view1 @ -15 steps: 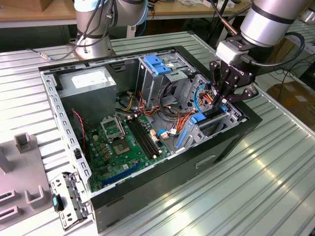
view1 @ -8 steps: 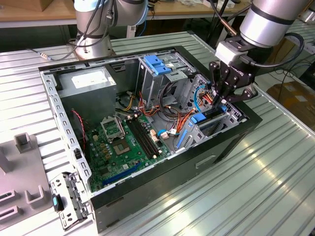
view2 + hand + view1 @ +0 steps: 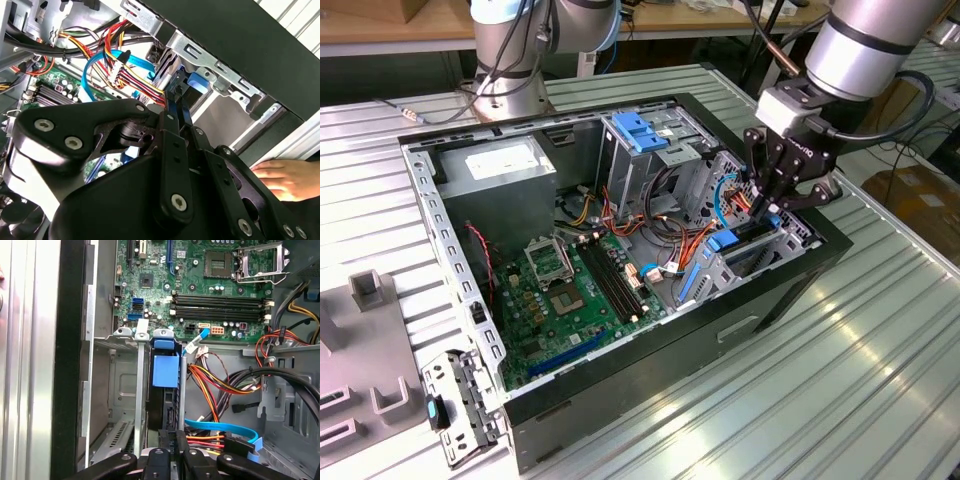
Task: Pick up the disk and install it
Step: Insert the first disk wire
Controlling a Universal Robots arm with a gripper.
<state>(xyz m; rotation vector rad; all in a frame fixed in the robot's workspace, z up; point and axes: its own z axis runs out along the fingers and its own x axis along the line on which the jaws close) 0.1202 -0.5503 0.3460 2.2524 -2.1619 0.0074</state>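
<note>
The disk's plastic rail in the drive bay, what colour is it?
Blue; the disk rail shows best in the first wrist view.

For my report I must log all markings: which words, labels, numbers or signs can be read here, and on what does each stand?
None can be read with certainty.
White sticker on the power supply: too small.
White lettering on the hand: blurred.
Print on the motherboard: too small.

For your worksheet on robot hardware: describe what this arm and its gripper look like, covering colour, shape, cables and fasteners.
The arm is a thick, silver-grey cylindrical tube with a dark band, ending in a pale grey wrist block. Black cables loop beside it. The gripper is matt black, built from flat, rounded linkage plates joined by silver screws, tapering to slim black jaws, as the second wrist view shows. A second joint of the arm carries a light blue cap.
</note>
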